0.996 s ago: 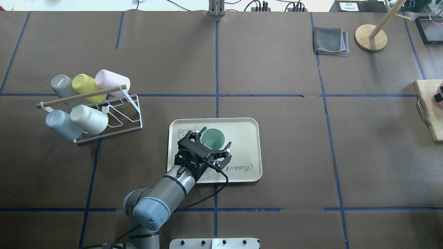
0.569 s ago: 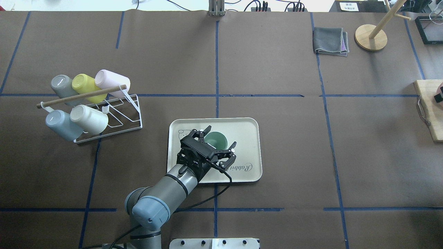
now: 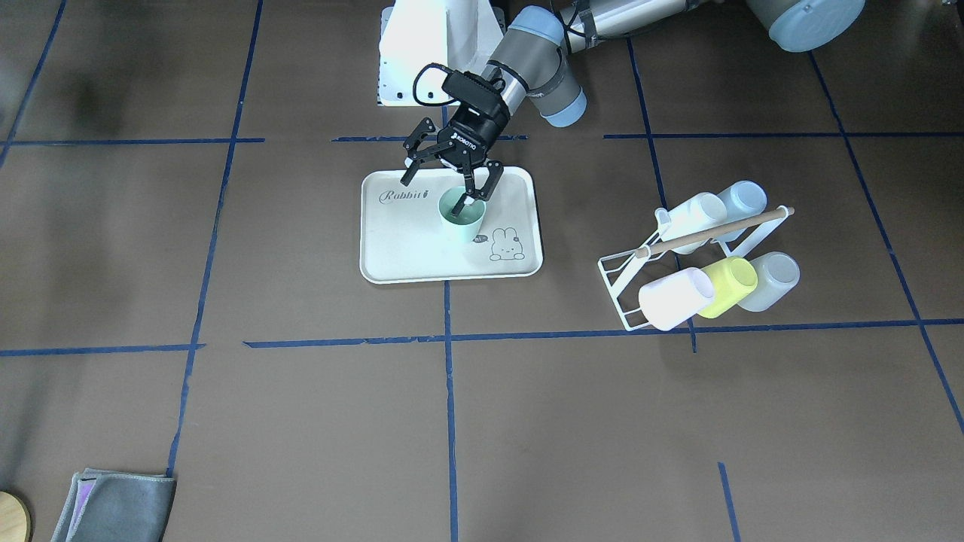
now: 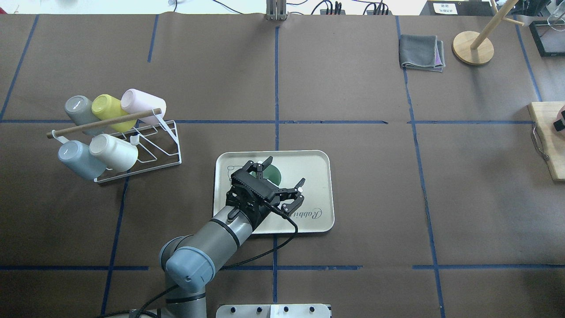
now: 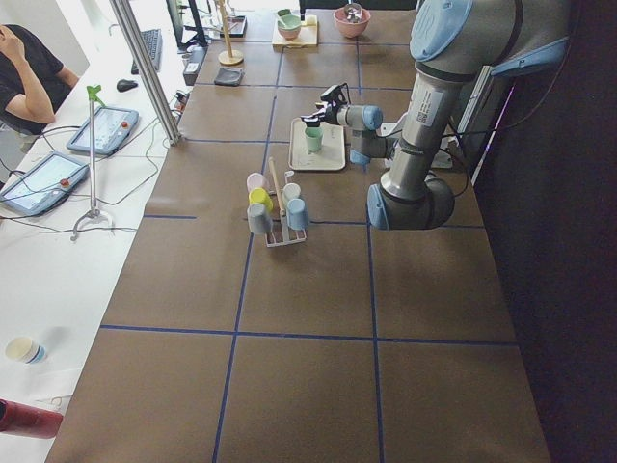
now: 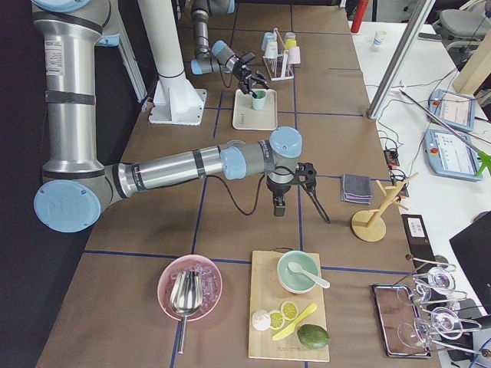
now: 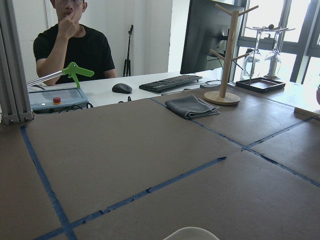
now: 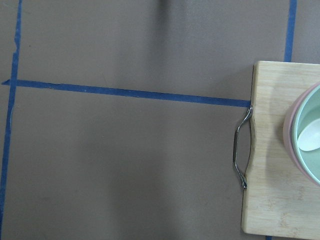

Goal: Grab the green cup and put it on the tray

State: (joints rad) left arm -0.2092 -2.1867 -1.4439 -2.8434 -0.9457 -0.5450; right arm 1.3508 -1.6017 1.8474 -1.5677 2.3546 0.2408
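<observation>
The green cup [image 3: 459, 215] stands upright on the tray [image 3: 376, 252], mouth up, roughly mid-tray and just beside the small rabbit drawing [image 3: 506, 245], with the "Rabbit" script [image 3: 402, 196] on its other side. The left gripper [image 3: 449, 181] hangs over it with its jaws spread wide and nothing held between them. In the overhead view the left gripper [image 4: 283, 173] covers much of the green cup [image 4: 275, 176], so only part of the teal inside shows (from the front, one fingertip overlaps the cup's mouth, but whether it touches the rim cannot be told). The side view from the robot's left shows the gripper above the cup rather than around it. The right gripper [image 6: 301, 208] appears only in the side view from the robot's right, hovering well apart from the tray near a wooden board [image 6: 265, 337]; its jaws are spread wide open. A white wire rack [image 4: 150, 152] of lying cups sits off the tray on the robot's left.
</observation>
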